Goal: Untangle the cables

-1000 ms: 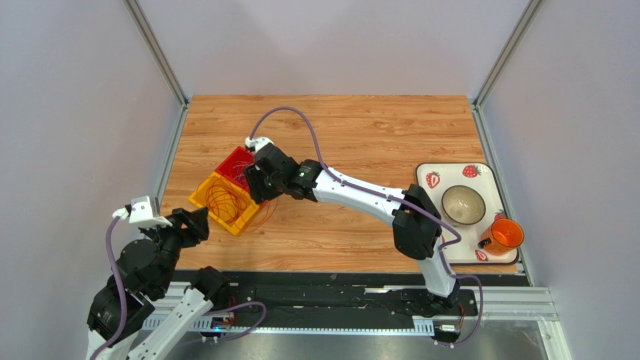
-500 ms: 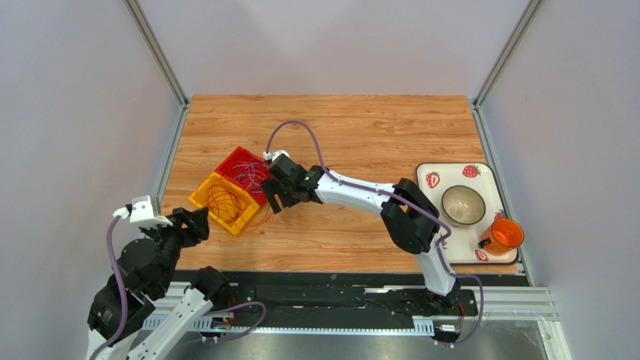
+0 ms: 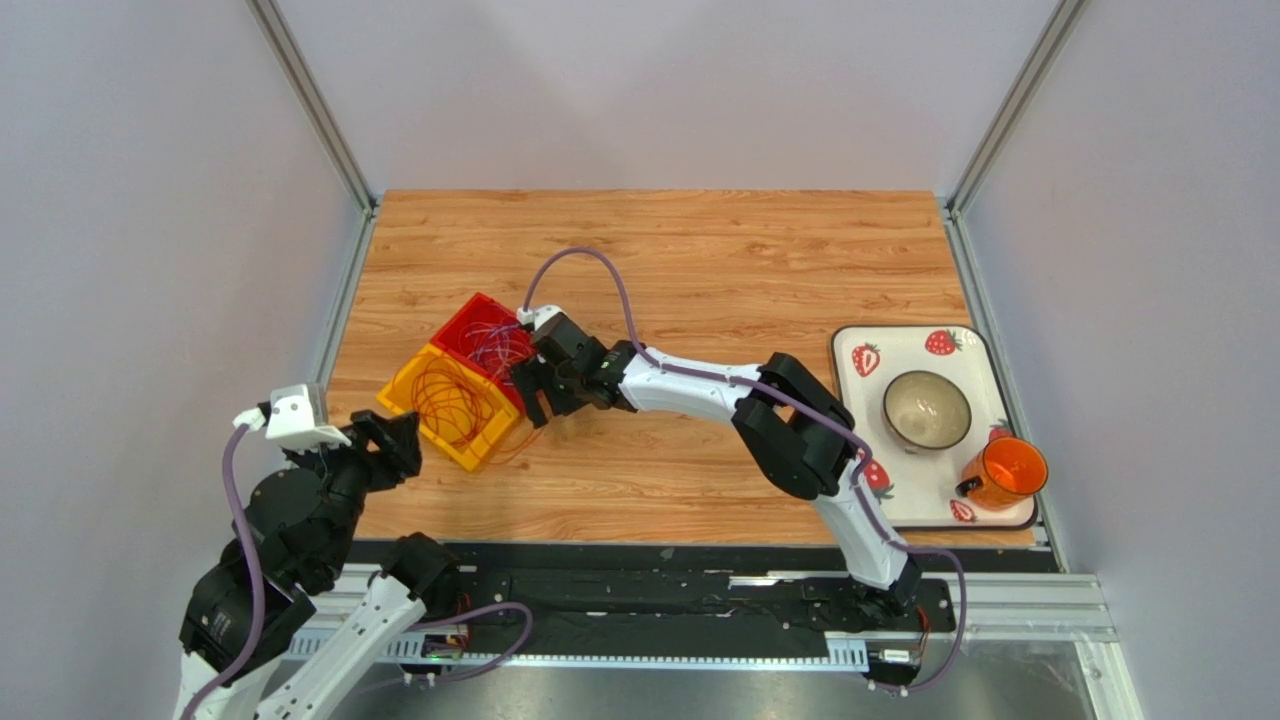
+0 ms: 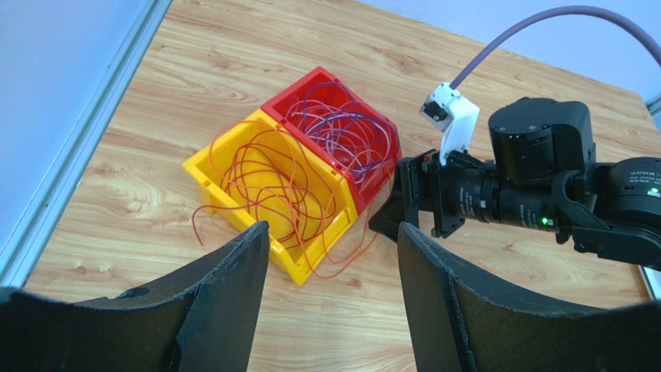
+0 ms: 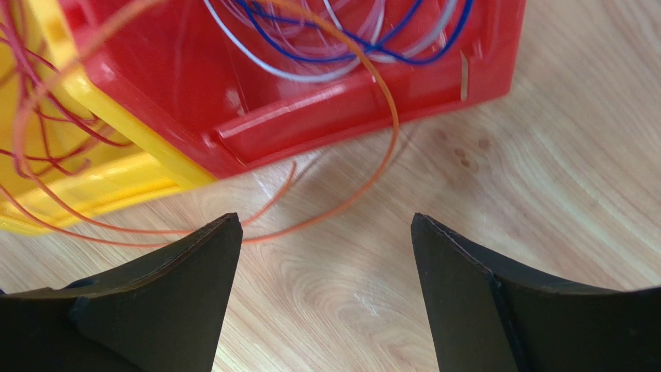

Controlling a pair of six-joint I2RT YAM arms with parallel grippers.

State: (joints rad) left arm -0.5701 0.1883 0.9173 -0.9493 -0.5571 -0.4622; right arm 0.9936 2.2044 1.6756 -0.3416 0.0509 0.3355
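We note right gripper (image 3: 531, 393) back nearer bins than half second ago, now just beside red bin (image 4: 290, 87). Its jaws stand wide apart, nothing between, low over table (image 3: 721, 270). Left gripper (image 4: 333, 232) likewise spread wide, empty, near yellow bin (image 4: 221, 139). Cables: orange loops (image 4: 271, 182) fill yellow bin; lilac-white and purple loops (image 4: 341, 128) lie in red bin. One orange strand (image 5: 392, 147) spills onto table ahead of right fingers (image 5: 194, 263).

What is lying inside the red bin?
Loose loops of blue-purple and whitish cables fill the red bin. One orange cable runs out over its wall. The floor beneath is partly hidden.
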